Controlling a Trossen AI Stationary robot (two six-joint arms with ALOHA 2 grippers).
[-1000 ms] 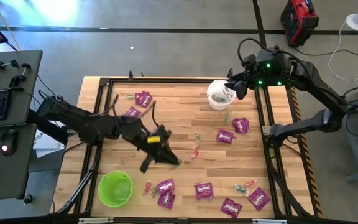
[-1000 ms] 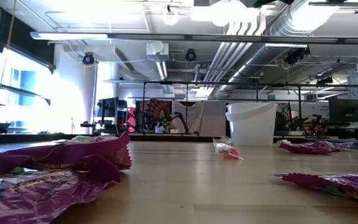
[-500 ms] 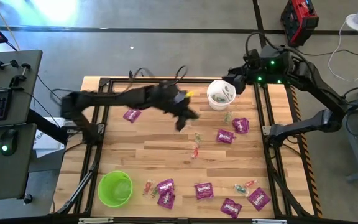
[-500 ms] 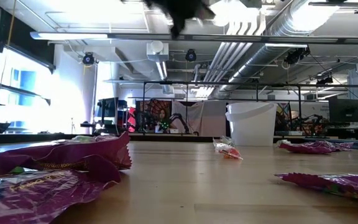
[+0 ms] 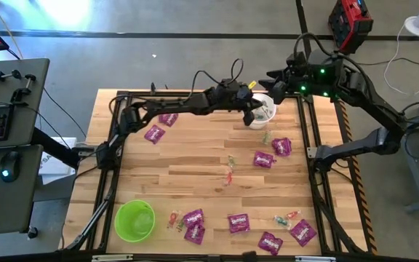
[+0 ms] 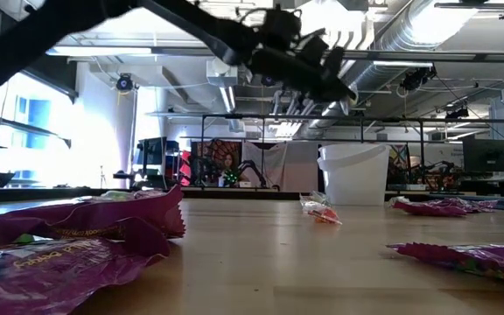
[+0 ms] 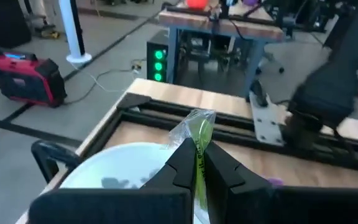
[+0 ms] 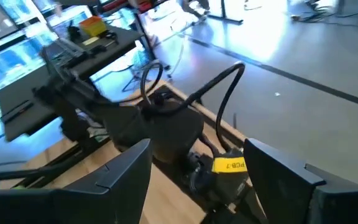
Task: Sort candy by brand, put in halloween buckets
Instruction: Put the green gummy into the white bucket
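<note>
My left gripper point(image 5: 255, 110) reaches across the far side of the table and hangs over the white bucket point(image 5: 259, 109), shut on a small green clear-wrapped sweet point(image 7: 198, 132). In the low view my left gripper point(image 6: 326, 77) is above the white bucket point(image 6: 353, 173). My right gripper point(image 5: 273, 81) is open and empty just beyond the bucket, at the table's far right corner. The lime green bucket point(image 5: 134, 220) stands at the near left. Purple packets lie scattered, two at the far left point(image 5: 153, 133). My left gripper pinches the green sweet between its two fingertips point(image 7: 182, 163). The wrapper's free end point(image 7: 197, 121) sticks out past the tips. The fingers slant down from the table's left. The sweet is lifted clear, above the white bucket's rim point(image 7: 120, 152).
Several purple packets point(image 5: 238, 223) and small sweets point(image 5: 286, 217) lie along the near edge, more packets point(image 5: 281, 146) at the right, small sweets point(image 5: 229, 173) mid-table. A black frame point(image 5: 318, 156) borders the table. The left arm point(image 8: 166, 130) fills the right wrist view.
My left gripper has come down from over the middle of the table and swung toward the far right, ending over the white bucket, shut on the green sweet. My right gripper has drawn back a little toward the far edge.
</note>
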